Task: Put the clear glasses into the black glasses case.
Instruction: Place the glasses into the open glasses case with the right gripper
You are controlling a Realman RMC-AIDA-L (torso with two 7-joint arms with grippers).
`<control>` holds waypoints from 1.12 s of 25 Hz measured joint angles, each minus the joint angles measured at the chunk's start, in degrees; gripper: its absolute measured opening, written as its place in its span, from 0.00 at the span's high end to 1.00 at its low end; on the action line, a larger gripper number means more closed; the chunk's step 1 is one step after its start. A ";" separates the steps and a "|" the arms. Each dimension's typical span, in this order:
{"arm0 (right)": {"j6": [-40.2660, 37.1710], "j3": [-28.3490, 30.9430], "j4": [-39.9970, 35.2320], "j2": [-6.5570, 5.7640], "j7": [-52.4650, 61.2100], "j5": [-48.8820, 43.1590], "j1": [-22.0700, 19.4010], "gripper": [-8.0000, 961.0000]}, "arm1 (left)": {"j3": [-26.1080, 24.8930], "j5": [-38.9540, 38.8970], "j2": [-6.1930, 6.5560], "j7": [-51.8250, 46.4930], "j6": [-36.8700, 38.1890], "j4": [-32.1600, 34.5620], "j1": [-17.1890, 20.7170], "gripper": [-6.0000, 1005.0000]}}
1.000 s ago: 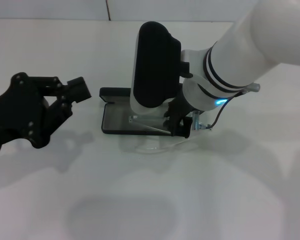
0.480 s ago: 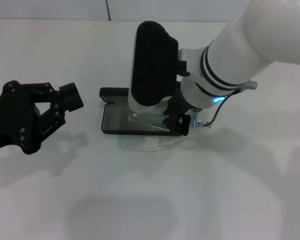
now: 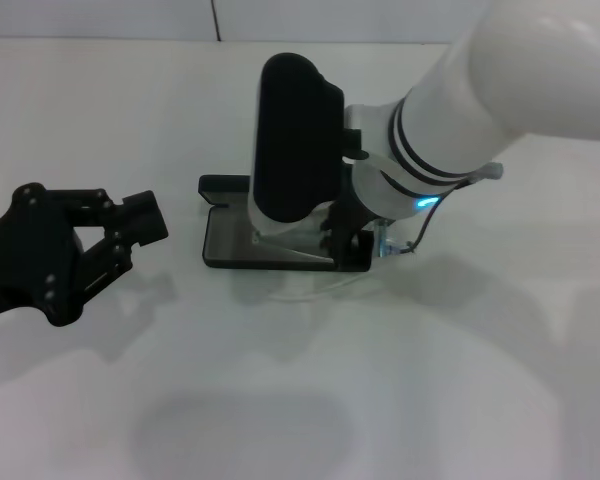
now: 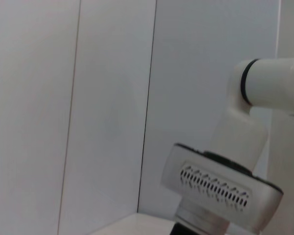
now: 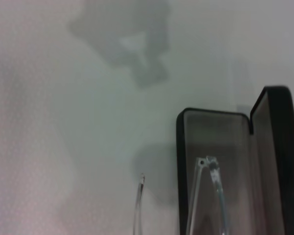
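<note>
R gripper [image 3: 342, 240] shifted left over black glasses case [image 3: 225, 240] — clear glasses [image 5: 208, 191] partly inside, one temple outside; jaws' state can't tell. L gripper [image 3: 130, 220] drawn back left, jaws nearly closed.

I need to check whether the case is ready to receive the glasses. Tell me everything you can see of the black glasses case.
The black glasses case is a matte black rectangular hard case with rounded corners, lying open on the white table, its lid standing up along the far edge. The lining looks grey. In the right wrist view, part of the clear glasses is over the open tray, one temple arm outside its near wall. The right gripper hangs over the case's right end, hiding it. The left gripper is well clear.
</note>
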 joint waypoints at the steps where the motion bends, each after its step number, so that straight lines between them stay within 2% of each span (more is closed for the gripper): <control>1: 0.13 -0.18 0.04 0.00 0.00 -0.07 0.18 0.90 | -0.34 0.79 0.00 -0.40 0.06 0.00 -0.06 0.81; 9: 1.90 -1.23 0.25 0.00 -0.07 -0.38 1.19 0.90 | -1.36 3.54 0.69 -1.29 0.49 0.08 -0.10 0.79; 18: 3.90 -1.91 0.61 0.00 -0.20 -0.38 1.30 0.90 | -3.26 6.13 0.76 -2.12 0.80 0.32 -0.17 0.76; 23: 5.39 -3.18 1.45 0.00 -0.69 -0.44 1.71 0.90 | -5.86 6.21 -0.28 -2.21 0.81 1.06 0.21 0.75; 28: 6.45 -3.87 1.73 0.00 -0.77 -0.52 1.90 0.90 | -6.21 6.25 -0.52 -2.26 0.79 1.14 0.21 0.73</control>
